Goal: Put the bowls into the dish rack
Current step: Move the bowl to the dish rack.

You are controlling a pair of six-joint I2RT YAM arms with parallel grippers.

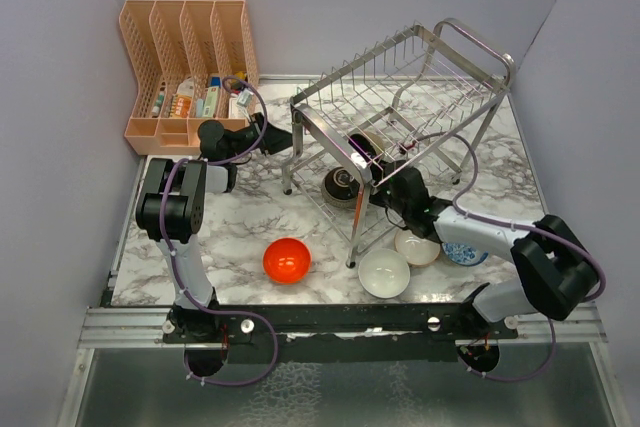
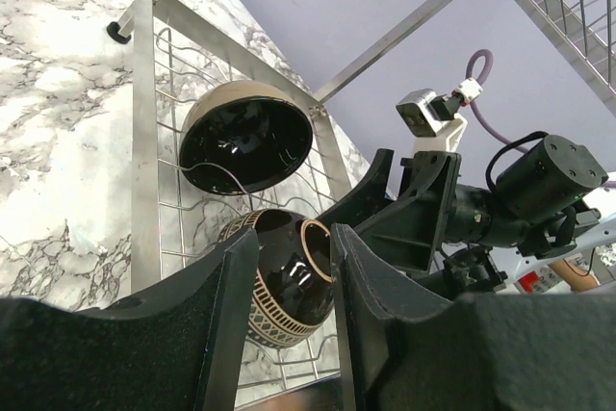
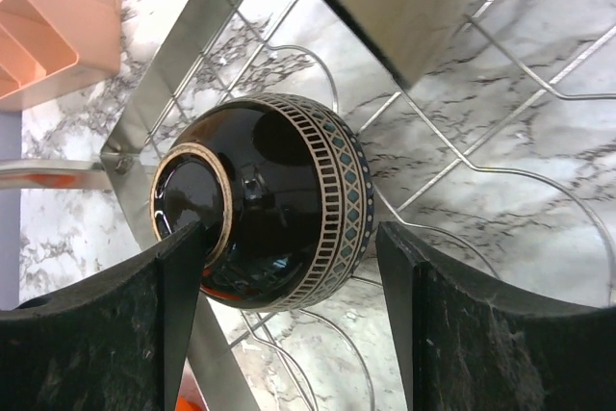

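Top external view: the dish rack (image 1: pixel 330 140) stands on the marble table (image 1: pixel 240 227) with a dark patterned bowl (image 1: pixel 342 184) and a second dark bowl (image 1: pixel 370 144) in its lower tier, while the red-orange bowl (image 1: pixel 286 259), white bowl (image 1: pixel 384 273), beige-pink bowl (image 1: pixel 417 247) and blue-patterned bowl (image 1: pixel 465 254) sit on the table near the rack's front. Left wrist view: the left gripper (image 2: pixel 294 236) is parted on nothing, just outside the rack. Right wrist view: the right gripper (image 3: pixel 289 236) straddles the patterned bowl, which lies on its side on the wires; I cannot tell whether its fingers (image 3: pixel 173 315) press it.
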